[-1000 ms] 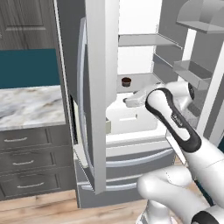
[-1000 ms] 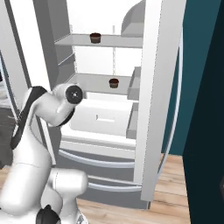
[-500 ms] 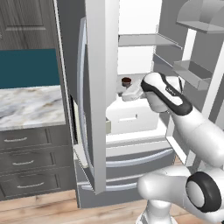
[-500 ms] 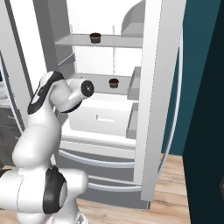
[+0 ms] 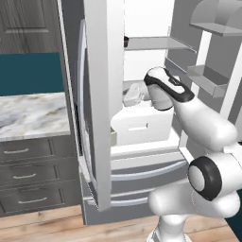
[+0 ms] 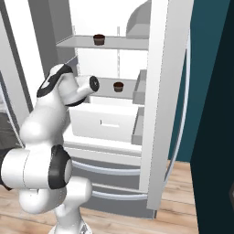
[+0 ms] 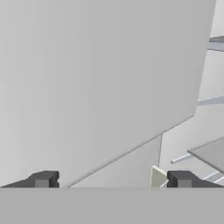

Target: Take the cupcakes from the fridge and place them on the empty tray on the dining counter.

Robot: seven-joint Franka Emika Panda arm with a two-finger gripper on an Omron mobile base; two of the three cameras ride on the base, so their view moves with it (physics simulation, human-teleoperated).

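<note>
Inside the fridge: the fridge [image 6: 169, 91] stands with its doors swung wide, white interior on show, and the arm reaches in at middle-shelf height.
Right base view: two cupcakes in plain sight. The upper cupcake [image 6: 98, 39] sits on the top shelf [image 6: 128, 43]; the lower cupcake [image 6: 118, 86] sits on the middle shelf [image 6: 107, 84], just right of the wrist.
Left base view: the left door [image 5: 101, 94] cuts across the shelves, so only a dark sliver of the upper cupcake [image 5: 126, 41] peeks past its edge. The hand pokes in above the white drawer [image 5: 137, 127], with the marble counter [image 5: 28, 113] and grey cabinets off to the left.
Hand view: the gripper [image 7: 113, 180] shows two dark fingertips [image 7: 43, 179] set well apart with nothing between them. A flat grey panel fills most of what lies ahead, with thin shelf edges to the right.
Hand state: jaws spread wide, holding nothing.
Against a second ago: the elbow sat low and off toward the fridge's right door; now the arm has swung up and inward, wrist deeper among the shelves. Both cupcakes stay put on their shelves, and the jaws are as wide as before.
</note>
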